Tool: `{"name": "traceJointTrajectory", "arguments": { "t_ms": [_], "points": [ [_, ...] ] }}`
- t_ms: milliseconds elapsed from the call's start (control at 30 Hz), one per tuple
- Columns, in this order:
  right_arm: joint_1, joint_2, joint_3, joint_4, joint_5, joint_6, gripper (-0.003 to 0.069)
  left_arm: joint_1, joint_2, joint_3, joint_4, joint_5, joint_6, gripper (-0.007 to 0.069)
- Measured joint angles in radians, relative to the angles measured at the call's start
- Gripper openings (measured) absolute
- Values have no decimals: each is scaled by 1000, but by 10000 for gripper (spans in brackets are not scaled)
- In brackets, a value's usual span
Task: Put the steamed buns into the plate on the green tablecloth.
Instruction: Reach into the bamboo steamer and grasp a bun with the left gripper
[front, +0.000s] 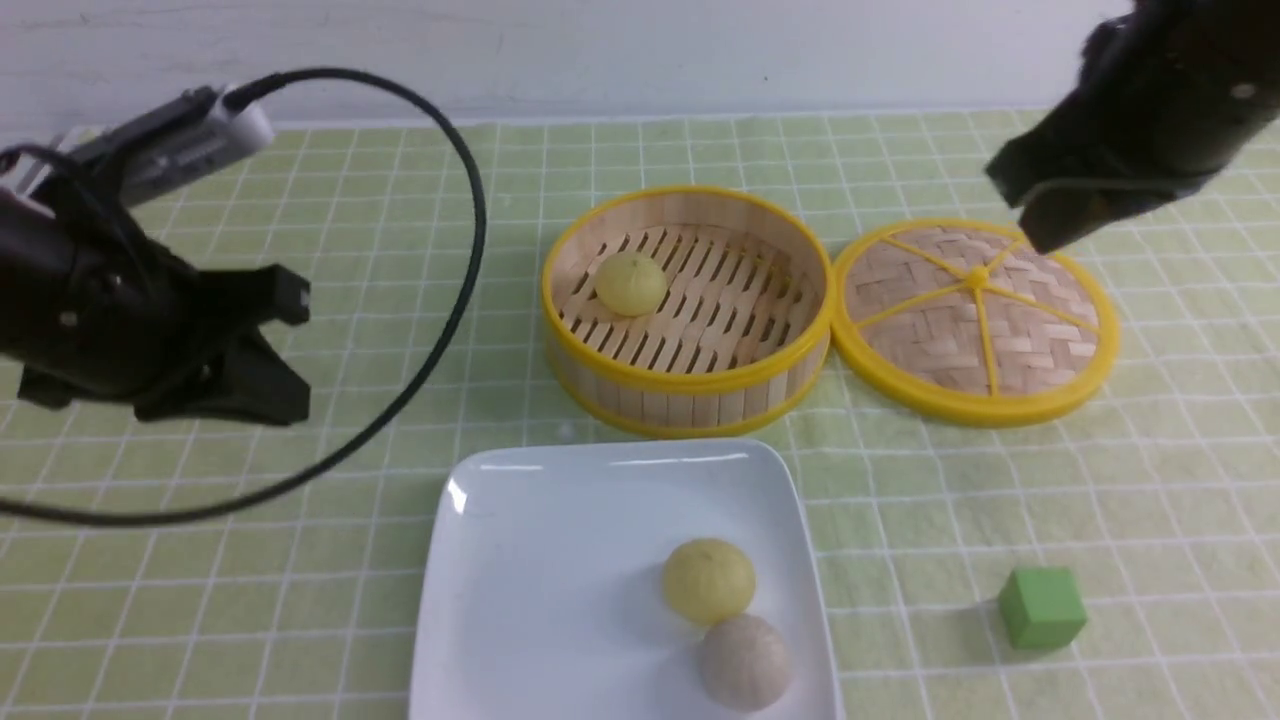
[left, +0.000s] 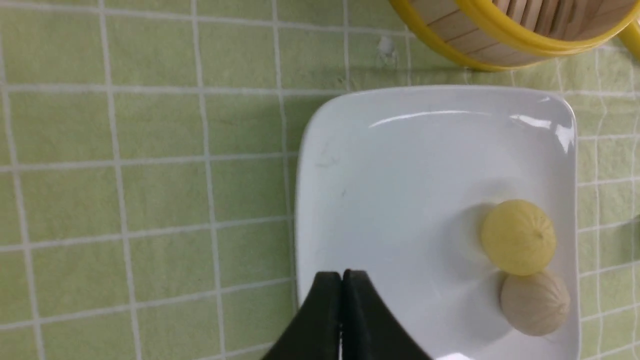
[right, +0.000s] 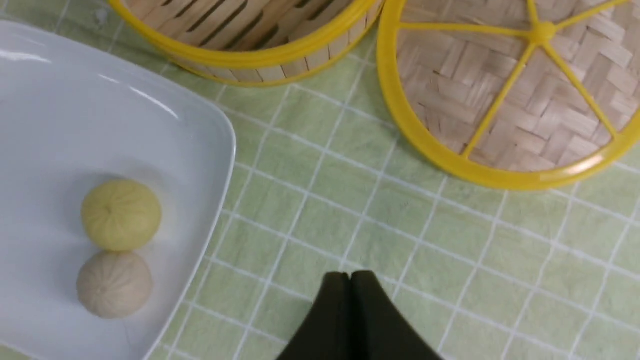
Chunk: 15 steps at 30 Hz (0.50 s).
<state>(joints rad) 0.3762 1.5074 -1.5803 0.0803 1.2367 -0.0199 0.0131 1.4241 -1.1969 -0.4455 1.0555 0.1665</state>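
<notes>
Left gripper (left: 342, 275) has its jaws pressed together and nothing between them. It hangs above the green tablecloth (front: 400, 250) on the left side, clear of everything. A black cable (front: 470, 200) loops off that arm.

Right gripper (right: 350, 276) is pinched closed as well and empty. It is raised at the far right; in the front view it overlaps the far edge of the bamboo lid (front: 975, 320).

White square plate (front: 560, 560) lies on the cloth at the near centre. One steamed bun (front: 709, 580), pale yellow, sits in the plate toward its right side. A grey-beige bun (front: 745, 662) sits just in front of it, the two touching or nearly so; I can't tell which.

The other steamed bun (front: 631, 283) is not in the plate. It sits in the round steamer basket (front: 690, 385), on the slatted floor toward the left wall. The basket stands right behind the plate, just apart from its far rim.

The lid lies flat on the cloth with its yellow spokes showing. It is beside the basket on the right, rim against rim.

A small green cube (front: 1042, 607) rests on the cloth to the right of the plate, well apart from it.
</notes>
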Motion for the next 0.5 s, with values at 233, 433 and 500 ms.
{"name": "traceJointTrajectory", "arguments": {
  "t_ms": [233, 433, 500],
  "points": [
    [0, -215, 353, 28, 3, 5, -14, -153, 237, -375, 172, 117, -97, 2],
    [0, -326, 666, 118, -92, -5, -12, -339, 534, -733, 350, 175, -284, 71],
    [0, -335, 724, 120, -114, -13, -12, -374, 616, -838, 383, 180, -317, 116]
  ]
}}
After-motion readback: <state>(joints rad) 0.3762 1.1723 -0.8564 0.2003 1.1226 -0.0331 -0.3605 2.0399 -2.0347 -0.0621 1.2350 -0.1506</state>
